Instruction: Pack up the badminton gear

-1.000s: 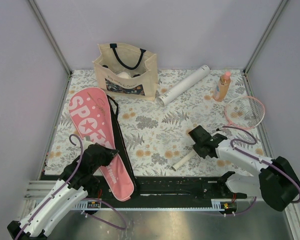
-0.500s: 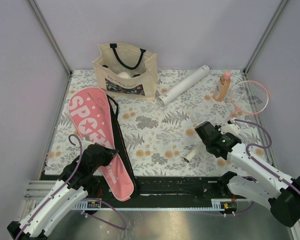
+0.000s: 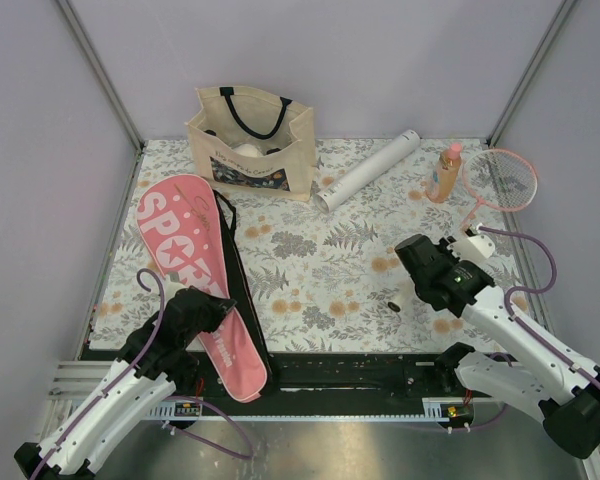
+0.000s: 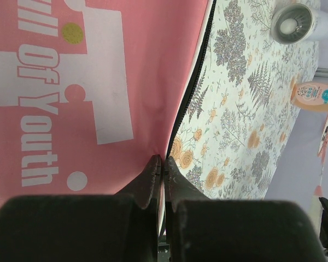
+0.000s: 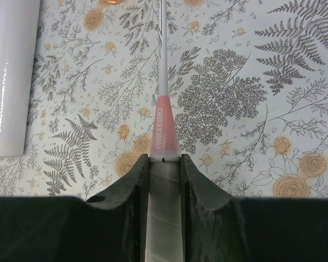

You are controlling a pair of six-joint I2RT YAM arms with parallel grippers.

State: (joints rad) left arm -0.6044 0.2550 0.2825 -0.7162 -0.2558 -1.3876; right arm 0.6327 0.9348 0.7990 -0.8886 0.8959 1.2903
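Observation:
The pink SPORT-lettered case point(image 3: 180, 240) lies flat at the left of the table. My left gripper point(image 3: 218, 305) is shut on its zipper edge near the narrow end; in the left wrist view the fingertips point(image 4: 163, 159) pinch where the pink fabric point(image 4: 71, 82) meets the black zip. A pink-rimmed racket point(image 3: 500, 180) slants up toward the back right corner. My right gripper point(image 3: 460, 255) is shut on its white handle; in the right wrist view the jaws point(image 5: 164, 158) press both sides of the grip, just below the pink collar point(image 5: 165, 125). The long white tube point(image 3: 368, 170) lies at the back.
A beige tote point(image 3: 252, 145) with dark straps stands at the back left, pale things inside it. An orange bottle point(image 3: 445, 172) with a pink cap stands near the racket head. The purple walls close in on both sides. The tube point(image 5: 11, 76) lies left of the racket shaft.
The right gripper has carried the racket back and to the right. Its head rose from the table's right edge toward the back corner, and the handle left the mat. The left arm has not moved.

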